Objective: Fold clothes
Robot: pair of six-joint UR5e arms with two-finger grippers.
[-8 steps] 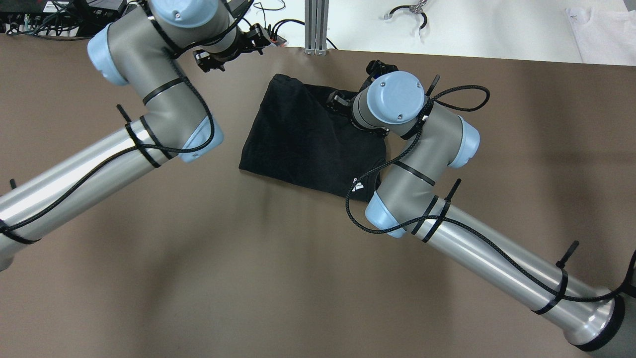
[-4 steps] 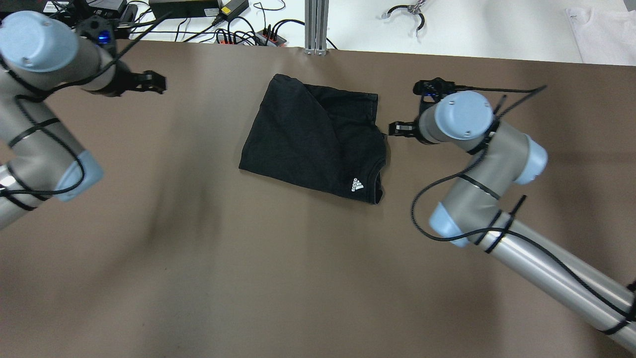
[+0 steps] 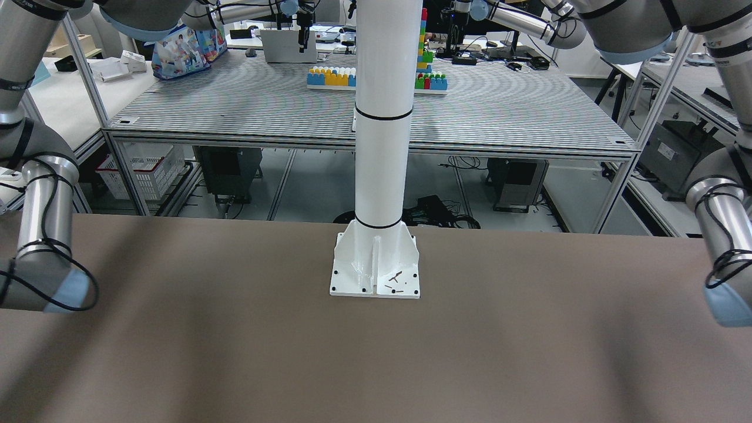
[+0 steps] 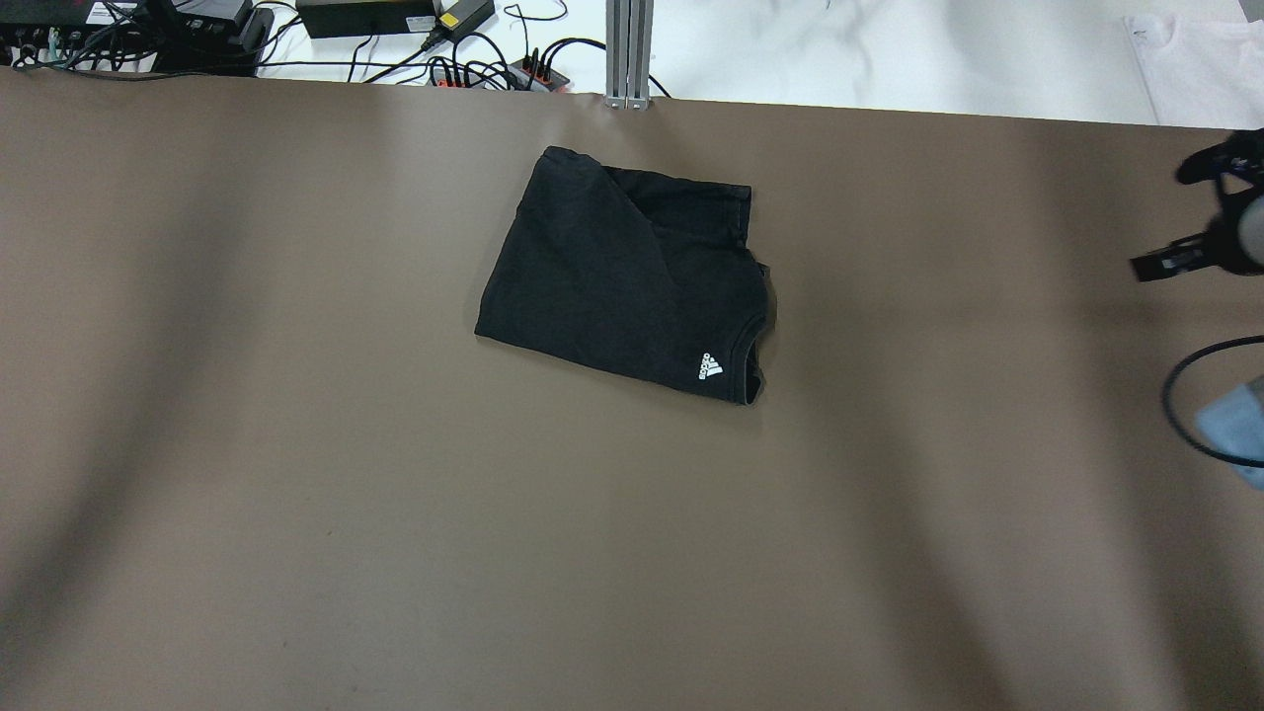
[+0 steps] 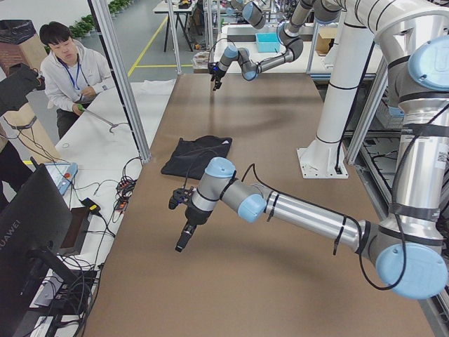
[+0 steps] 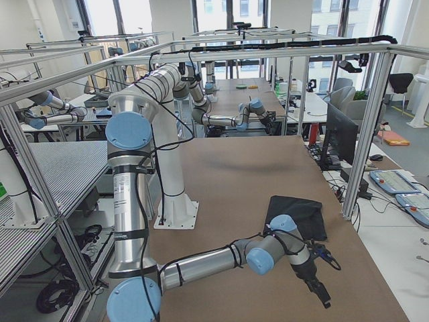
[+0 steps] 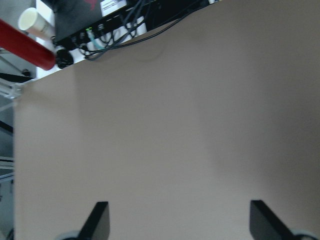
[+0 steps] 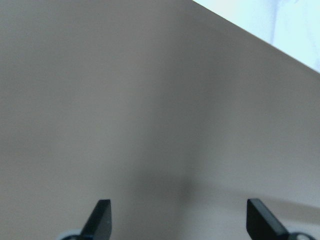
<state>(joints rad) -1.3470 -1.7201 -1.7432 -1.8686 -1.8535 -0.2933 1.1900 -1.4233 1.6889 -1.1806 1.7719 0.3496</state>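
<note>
A brown table (image 4: pixel 296 444) fills the scene, with cables (image 4: pixel 444 67) strewn past its far edge. The left gripper (image 7: pixel 180 222) hangs over the table's left end with its fingers spread wide. The right gripper (image 8: pixel 181 220), jaws equally wide apart, is out at the right end. Well apart from both, the clothes (image 4: pixel 612 267) lie folded flat near the middle of the far edge, a small white logo (image 4: pixel 709 366) at their near right corner, across from the white pillar (image 5: pixel 340 91)
</note>
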